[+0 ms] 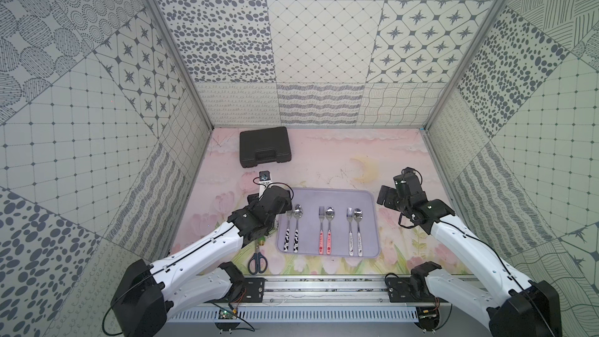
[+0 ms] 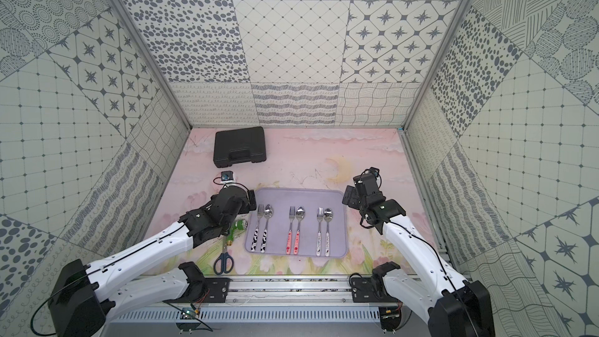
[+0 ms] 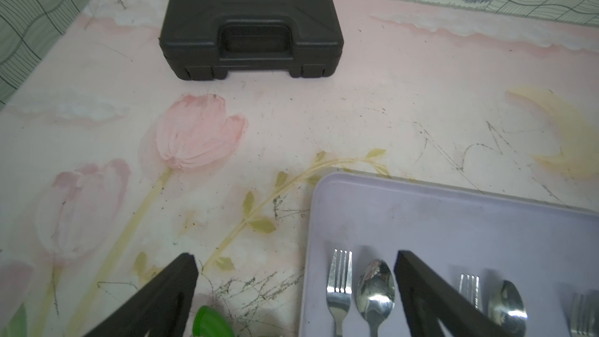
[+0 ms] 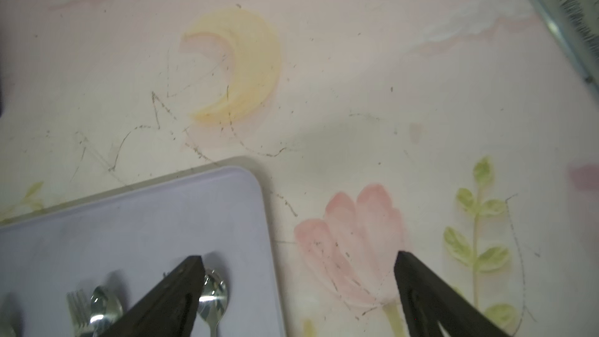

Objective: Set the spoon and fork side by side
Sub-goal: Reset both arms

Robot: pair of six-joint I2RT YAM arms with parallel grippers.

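Spoons (image 1: pixel 330 213) and forks (image 1: pixel 321 213) lie paired on tray (image 1: pixel 324 196); case (image 3: pixel 249 11) logo illegible

Robotics lab test booth, patterned wall panels (image 1: pixel 321 47), aluminium rail (image 1: pixel 324 291), floral tabletop (image 1: pixel 340 163)

- Both top views look steeply down from high behind the arm bases toward the back wall (image 1: pixel 317 59), taking in the whole table (image 1: pixel 340 157).
- The left wrist camera sits low and close, facing the black case (image 3: pixel 251 17) over one far corner of the lavender tray (image 3: pixel 453 222).
- The right wrist camera, equally close, looks over the tray's other far corner.
- All views share the tray and its spoons (image 1: pixel 329 212).
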